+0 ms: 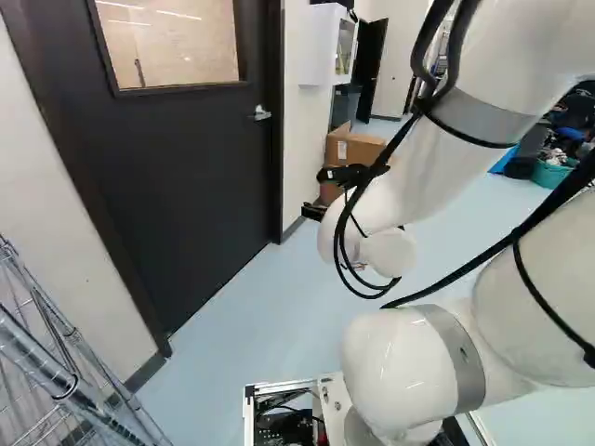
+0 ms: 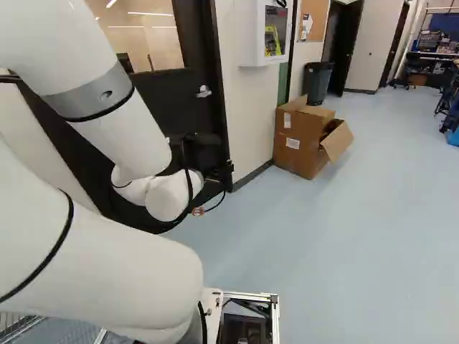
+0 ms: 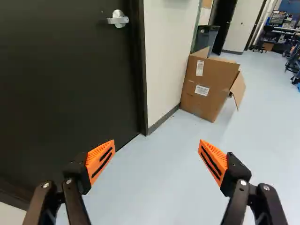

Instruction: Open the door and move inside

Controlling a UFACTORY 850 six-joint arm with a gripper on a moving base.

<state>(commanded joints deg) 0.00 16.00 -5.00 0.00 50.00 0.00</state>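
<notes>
- Smooth pale-blue floor
- White wall with dark grey baseboard
- Open brown cardboard box beside the wall
- White box-shaped cabinet on the wall
- Silver metal wire rack

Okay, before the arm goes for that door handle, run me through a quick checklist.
1. Gripper open, nothing between its fingers: ok.
2. Handle visible in the wrist view: ok.
3. Gripper at the handle: not ok, it stands away from it, aimed out across the room.
4. Door open: not ok, it looks shut.
5. Door unlocked: cannot tell.
6. Cardboard box out of the doorway: ok, beside the wall beyond it.
</notes>
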